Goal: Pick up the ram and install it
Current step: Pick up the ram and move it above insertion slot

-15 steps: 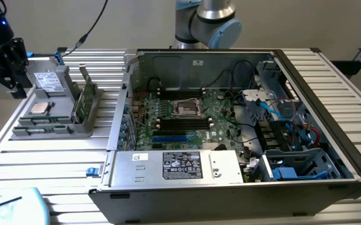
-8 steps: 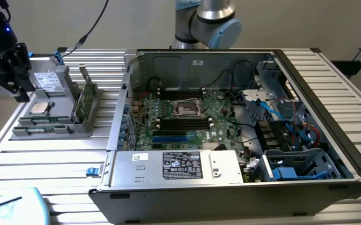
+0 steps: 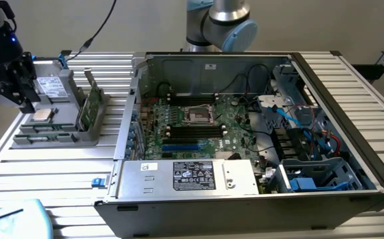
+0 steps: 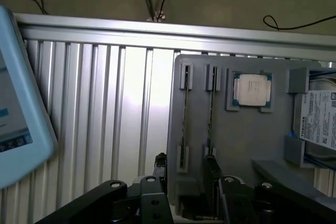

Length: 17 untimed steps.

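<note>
The ram [image 3: 90, 107] is a green stick standing on its edge in a grey holder tray [image 3: 29, 138] at the exterior view's left. In the wrist view I see the ram [image 4: 187, 119] edge-on as a thin line between two end slots of the holder tray [image 4: 247, 140]. My gripper [image 3: 27, 102] hangs over the far left part of the tray, above it and apart from the ram. In the wrist view the gripper [image 4: 185, 167] is open, with its black fingers [image 4: 160, 165] on either side of the stick's line and touching nothing.
The tray also holds a square processor chip [image 4: 252, 88] and a grey drive with a white label [image 4: 317, 121]. An open computer case [image 3: 351, 124] lies to the exterior view's right, with black memory slots [image 3: 195, 130] on its board. A light blue object [image 4: 16, 103] lies on the slatted table.
</note>
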{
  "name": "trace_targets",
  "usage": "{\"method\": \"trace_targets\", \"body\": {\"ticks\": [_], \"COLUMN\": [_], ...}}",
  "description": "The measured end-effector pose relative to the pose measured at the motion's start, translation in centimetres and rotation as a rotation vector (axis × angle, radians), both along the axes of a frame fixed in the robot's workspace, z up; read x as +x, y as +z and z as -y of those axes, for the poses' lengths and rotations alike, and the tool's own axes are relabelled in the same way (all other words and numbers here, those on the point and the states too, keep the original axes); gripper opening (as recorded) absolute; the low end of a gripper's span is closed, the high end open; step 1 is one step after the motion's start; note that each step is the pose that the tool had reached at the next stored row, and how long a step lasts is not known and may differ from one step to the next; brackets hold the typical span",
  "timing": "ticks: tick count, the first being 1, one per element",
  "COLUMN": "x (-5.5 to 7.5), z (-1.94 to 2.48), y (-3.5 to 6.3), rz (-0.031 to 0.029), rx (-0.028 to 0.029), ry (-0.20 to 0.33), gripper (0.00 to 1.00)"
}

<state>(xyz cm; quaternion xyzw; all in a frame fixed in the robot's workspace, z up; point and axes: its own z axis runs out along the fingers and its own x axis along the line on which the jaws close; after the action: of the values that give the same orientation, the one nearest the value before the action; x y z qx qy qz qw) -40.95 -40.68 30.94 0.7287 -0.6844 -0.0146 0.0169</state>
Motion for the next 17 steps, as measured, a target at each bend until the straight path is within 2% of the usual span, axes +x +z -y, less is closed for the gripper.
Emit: {"method": "trace_targets", "body": {"ticks": [17], "x": [0.0], "z": [0.0], "y": [-3.1], "rz": [-0.0001], "rx": [0.0], "ry": [0.0], "gripper": [0.41]}}
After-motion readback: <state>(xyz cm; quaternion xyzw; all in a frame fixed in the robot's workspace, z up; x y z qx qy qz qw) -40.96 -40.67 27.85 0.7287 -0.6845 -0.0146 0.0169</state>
